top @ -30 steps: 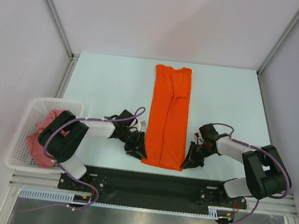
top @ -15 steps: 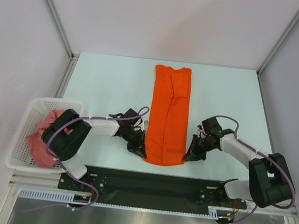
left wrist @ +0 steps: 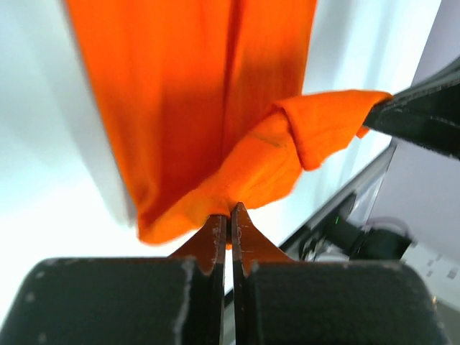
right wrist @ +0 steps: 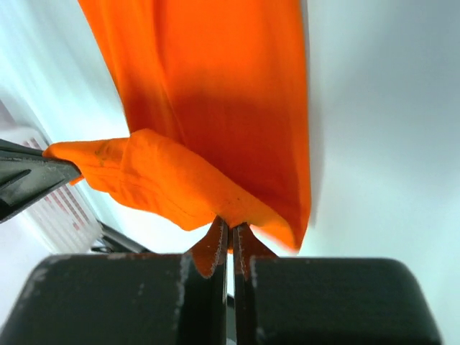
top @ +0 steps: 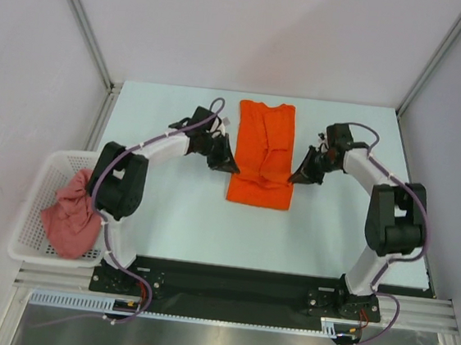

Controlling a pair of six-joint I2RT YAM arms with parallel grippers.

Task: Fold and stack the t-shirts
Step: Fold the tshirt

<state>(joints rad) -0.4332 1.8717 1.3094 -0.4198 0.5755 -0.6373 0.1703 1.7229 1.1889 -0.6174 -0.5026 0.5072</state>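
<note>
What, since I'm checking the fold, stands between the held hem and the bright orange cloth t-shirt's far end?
Nothing visible. Left gripper and right gripper grip the orange t-shirt; its far half lies uncovered.

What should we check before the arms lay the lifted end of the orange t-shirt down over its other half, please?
1. Left fingers shut on one corner of the orange t-shirt: ok.
2. Right fingers shut on the other corner: ok.
3. Both held corners level with each other in the top view: ok.
4. Lower layer flat on the table: ok, apart from a lengthwise crease.
5. Pink t-shirt in the basket, apart from the fold: ok.
6. Lifted edge square with the collar end: ok.
</note>
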